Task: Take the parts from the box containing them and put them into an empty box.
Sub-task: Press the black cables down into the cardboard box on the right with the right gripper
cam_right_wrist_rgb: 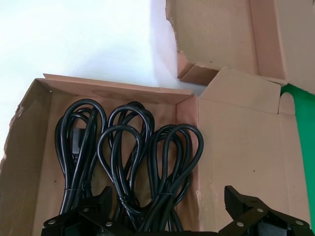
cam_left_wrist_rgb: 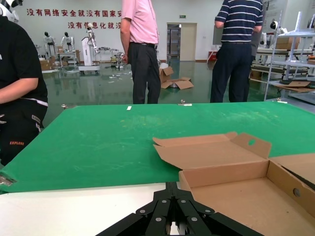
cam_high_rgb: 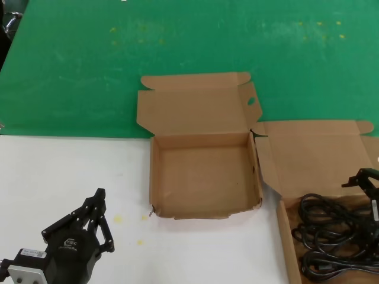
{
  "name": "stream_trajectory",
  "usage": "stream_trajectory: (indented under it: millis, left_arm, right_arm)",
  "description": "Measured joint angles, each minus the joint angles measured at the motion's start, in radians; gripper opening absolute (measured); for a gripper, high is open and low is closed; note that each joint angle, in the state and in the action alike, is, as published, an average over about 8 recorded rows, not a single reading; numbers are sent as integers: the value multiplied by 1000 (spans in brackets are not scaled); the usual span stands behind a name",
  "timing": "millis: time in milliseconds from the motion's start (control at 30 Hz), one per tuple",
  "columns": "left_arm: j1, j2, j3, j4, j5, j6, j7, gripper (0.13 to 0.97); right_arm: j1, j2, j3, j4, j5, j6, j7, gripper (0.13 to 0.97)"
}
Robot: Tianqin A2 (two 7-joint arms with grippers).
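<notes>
Surface: white table (cam_high_rgb: 71, 171), green mat (cam_high_rgb: 71, 71) behind.
Cords (cam_right_wrist_rgb: 128, 152): light, floppy loops; grab the tied waist.
Right gripper (cam_right_wrist_rgb: 167, 206): spread wide above them.
Left gripper (cam_high_rgb: 98, 204): parked, nearly closed.

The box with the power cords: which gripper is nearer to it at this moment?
Right. The right gripper hangs open directly above the power cords in their box. The left gripper is far off over the white table, beyond the empty box.

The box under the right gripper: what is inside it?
Three looped black power cords lie side by side in the box. Their lower ends are hidden behind the open-jawed right gripper.
</notes>
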Motion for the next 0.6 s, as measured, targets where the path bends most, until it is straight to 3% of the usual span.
stream_trajectory:
  millis: [200,467,600]
  left_arm:
    - [0,0,0,0,0,0,0,132]
    - [0,0,0,0,0,0,0,132]
    - [0,0,0,0,0,0,0,132]
  right_arm:
    - [-5,2,-1,0,-2,-1,3,772]
    - [-12,-2,-1,-6,-1,5,0,672]
    - [-13,-2,-1,-8,-1,7,-1,672]
